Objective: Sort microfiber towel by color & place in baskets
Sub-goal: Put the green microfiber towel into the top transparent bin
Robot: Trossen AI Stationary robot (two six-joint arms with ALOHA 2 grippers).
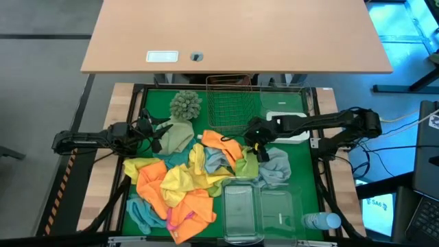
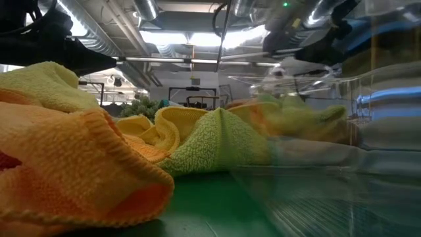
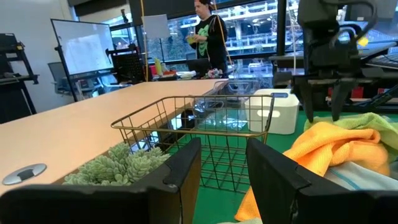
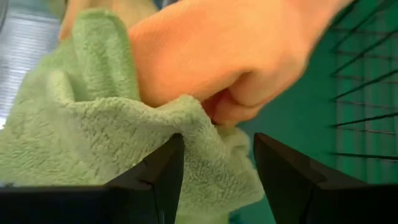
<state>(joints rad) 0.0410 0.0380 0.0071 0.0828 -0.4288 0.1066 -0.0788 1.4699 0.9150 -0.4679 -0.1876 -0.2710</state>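
While much of the towel pile [image 1: 185,185] lies in a tangle that hides where one cloth ends and the next begins, the right gripper [image 1: 255,145] hangs over its far edge, jaws parted, with a lime green towel [image 4: 93,124] and an orange towel [image 4: 217,56] directly beneath its fingers [image 4: 155,180]; nothing is grasped. Just beyond this claw stands the copper wire basket [image 1: 230,103], with a white tray [image 1: 285,113] beside it and partly covered by the arm. Two clear tubs [image 1: 264,209] sit on the near side of the claw, their front edges cut off. The left gripper [image 1: 152,134] waits off to the side, jaws apart and empty, a sage-green cloth [image 1: 177,137] just ahead of it and the shaggy ball [image 1: 185,104] near it. In the low view the left claw shows dark above the cloth [image 2: 79,164], and the right one is hard to make out.
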